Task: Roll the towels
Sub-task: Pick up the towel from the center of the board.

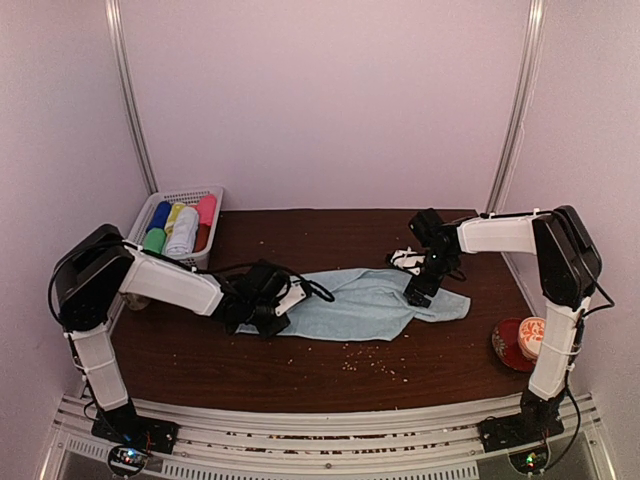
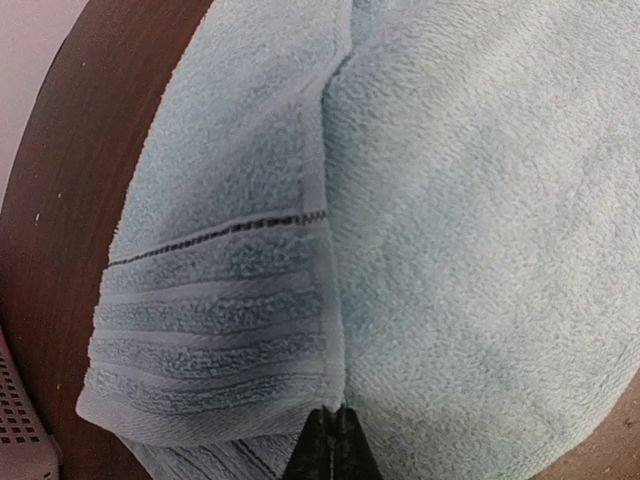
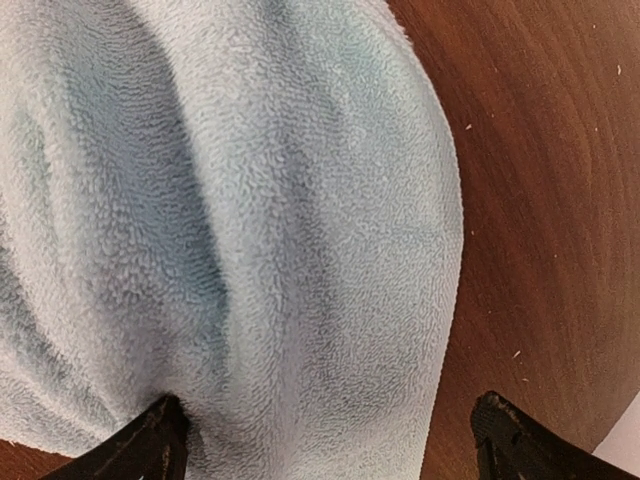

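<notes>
One pale blue towel (image 1: 360, 300) lies lengthwise across the middle of the dark wooden table (image 1: 300, 240). My left gripper (image 1: 278, 316) is at its left end. In the left wrist view that gripper (image 2: 335, 432) is shut, and the hem of the towel (image 2: 480, 250) runs straight into its closed tips, beside a folded-over striped border. My right gripper (image 1: 418, 293) hangs over the towel's right part. In the right wrist view it (image 3: 330, 440) stands open: one finger (image 3: 150, 445) rests on the towel (image 3: 300, 200), the other over bare wood past the towel's edge.
A white basket (image 1: 190, 193) with several coloured rolls stands at the back left; its corner (image 2: 20, 430) shows in the left wrist view. A red dish (image 1: 512, 345) sits at the right edge near the right arm's base. Crumbs dot the wood in front of the towel.
</notes>
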Tool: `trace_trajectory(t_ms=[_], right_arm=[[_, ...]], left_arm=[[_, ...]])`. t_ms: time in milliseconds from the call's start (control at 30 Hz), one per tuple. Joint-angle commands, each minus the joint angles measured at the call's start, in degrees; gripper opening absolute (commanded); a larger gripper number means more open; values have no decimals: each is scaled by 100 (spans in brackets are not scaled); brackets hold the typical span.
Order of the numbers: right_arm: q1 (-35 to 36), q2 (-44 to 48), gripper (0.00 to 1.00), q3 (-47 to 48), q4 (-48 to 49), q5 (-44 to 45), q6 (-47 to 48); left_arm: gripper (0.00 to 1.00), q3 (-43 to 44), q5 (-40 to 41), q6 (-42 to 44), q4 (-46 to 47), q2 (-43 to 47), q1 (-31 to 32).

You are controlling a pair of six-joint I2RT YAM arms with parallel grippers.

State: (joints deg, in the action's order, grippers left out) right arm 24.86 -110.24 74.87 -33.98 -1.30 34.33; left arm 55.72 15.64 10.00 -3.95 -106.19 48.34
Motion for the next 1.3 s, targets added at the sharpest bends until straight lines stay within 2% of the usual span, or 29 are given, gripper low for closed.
trace_trajectory(t_ms=[0, 267, 367, 600, 800, 900, 1000, 1267], right_arm=[[10, -7, 100, -88, -128, -125, -11], [10, 42, 100, -106, -136, -200, 48], [10, 187, 100, -170, -100, -394, 173], [139, 1063, 100, -978, 677, -1426, 1074], [388, 2159, 100, -2071, 2174, -2601, 2262], [649, 2544, 100, -2440, 2921, -2840, 2535], [927, 2508, 100, -2436, 3449, -2783, 2516], [1725, 1673, 100, -2104, 3972, -2479, 2463]], left_arm=[[0, 170, 39, -80, 88, -68, -52], [0, 121, 606, -578, 77, 700, -67], [0, 87, 492, -658, 61, 980, -95], [0, 88, -538, -790, 51, 1030, -100], [0, 48, -1354, -992, 62, 1040, -101], [0, 11, -1887, -1171, 192, 1136, -103], [0, 22, -2467, -1332, 333, 1175, -105], [0, 120, -3663, -1690, 676, 1185, -96]])
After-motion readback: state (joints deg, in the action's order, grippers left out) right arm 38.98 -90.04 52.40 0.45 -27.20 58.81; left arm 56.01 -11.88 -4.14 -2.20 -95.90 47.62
